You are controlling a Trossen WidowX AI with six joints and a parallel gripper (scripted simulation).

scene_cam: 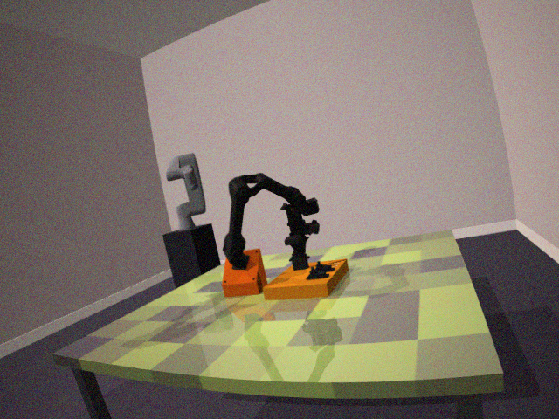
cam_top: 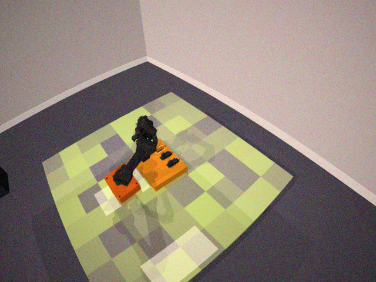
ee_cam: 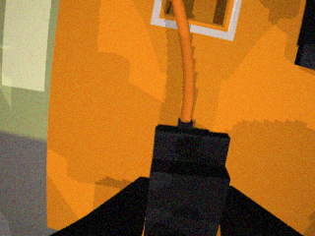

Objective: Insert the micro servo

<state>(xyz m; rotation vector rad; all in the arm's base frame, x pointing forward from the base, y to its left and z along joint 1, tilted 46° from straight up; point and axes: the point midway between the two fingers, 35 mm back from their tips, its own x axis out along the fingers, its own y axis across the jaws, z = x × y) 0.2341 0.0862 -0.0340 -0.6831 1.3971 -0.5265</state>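
The loose black micro servo (cam_top: pixel 145 157) (scene_cam: pixel 300 264) (ee_cam: pixel 189 152) is at the orange deck (cam_top: pixel 172 179) (scene_cam: pixel 293 291) (ee_cam: pixel 113 123). My gripper (ee_cam: pixel 184 191) points down, with its dark fingers against both sides of the servo, shut on it. The orange cable (ee_cam: pixel 188 88) leaves the servo's end and runs up the wrist view across the pocket's white outline (ee_cam: pixel 207 32). The marked pocket (cam_top: pixel 160 148) (ee_cam: pixel 204 10) lies beyond the servo and is cut off by the top of the wrist view. I cannot tell whether the servo touches the deck. Its output shaft is not visible.
Two black servos (cam_top: pixel 165 155) (cam_top: pixel 173 162) sit in the deck beside the pocket; one (ee_cam: pixel 307 44) shows at the wrist view's right edge. The arm's red-orange base block (cam_top: pixel 121 195) (scene_cam: pixel 241 288) stands beside the deck. A grey arm (scene_cam: pixel 195 194) stands on a black pedestal behind.
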